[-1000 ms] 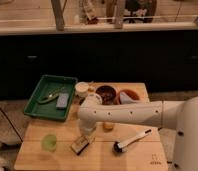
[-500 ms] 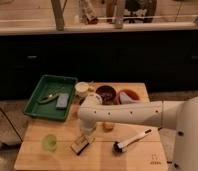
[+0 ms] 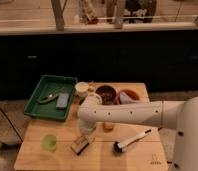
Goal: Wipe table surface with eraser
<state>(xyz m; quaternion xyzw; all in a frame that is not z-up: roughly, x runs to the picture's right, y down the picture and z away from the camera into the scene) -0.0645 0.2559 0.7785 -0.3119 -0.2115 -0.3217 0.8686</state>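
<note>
The pale-wood table surface [image 3: 57, 159] fills the lower middle of the camera view. The eraser [image 3: 80, 145], a small tan block with a dark side, lies on it near the front, left of centre. My white arm reaches in from the right and bends down at the elbow. The gripper [image 3: 86, 133] hangs just above and behind the eraser, right at its top edge. I cannot tell whether it touches the eraser.
A green tray [image 3: 39, 111] at the table's left back holds a grey-blue pad [image 3: 62, 100]. A green cup [image 3: 50, 142] stands left of the eraser. A black-headed, white-handled brush [image 3: 131, 140] lies to its right. A white cup [image 3: 82, 88] and two bowls [image 3: 106, 92] stand at the back.
</note>
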